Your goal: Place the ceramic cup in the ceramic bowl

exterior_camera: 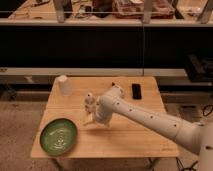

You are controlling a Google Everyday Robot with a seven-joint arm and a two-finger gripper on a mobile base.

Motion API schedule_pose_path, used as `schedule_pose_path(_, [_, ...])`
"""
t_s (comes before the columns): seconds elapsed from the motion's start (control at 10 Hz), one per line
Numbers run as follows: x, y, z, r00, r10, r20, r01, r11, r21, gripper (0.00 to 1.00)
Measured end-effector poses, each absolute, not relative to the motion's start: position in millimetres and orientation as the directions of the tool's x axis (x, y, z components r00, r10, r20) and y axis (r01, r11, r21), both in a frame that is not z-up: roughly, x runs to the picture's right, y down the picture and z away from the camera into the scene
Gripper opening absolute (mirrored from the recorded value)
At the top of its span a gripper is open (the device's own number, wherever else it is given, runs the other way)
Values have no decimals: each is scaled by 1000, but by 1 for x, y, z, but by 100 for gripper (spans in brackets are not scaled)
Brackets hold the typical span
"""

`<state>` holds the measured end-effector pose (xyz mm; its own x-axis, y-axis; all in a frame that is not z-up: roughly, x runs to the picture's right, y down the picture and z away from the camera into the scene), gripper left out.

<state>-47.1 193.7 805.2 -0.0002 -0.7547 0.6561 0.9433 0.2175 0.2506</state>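
Bowl sits near-left on the table, nothing in it. Cup stands upright at the far-left corner, well apart from the bowl, nothing touching it. Gripper hangs low over mid-table, right of both. Can't tell if the gripper's clenched, released or grasping something. Black slab lies far-right, out of the way. Risks, imo: swinging left too low could knock the cup off its corner. Letting go too high may chip the bowl.
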Motion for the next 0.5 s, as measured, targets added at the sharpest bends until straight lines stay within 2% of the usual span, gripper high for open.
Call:
schedule_pose_path(0.2, [-48,151,785,-16,-808,590,955,163,249,80])
schedule_pose_path(0.5, [-64,56,744,-54,-882,467,969,67,237,80])
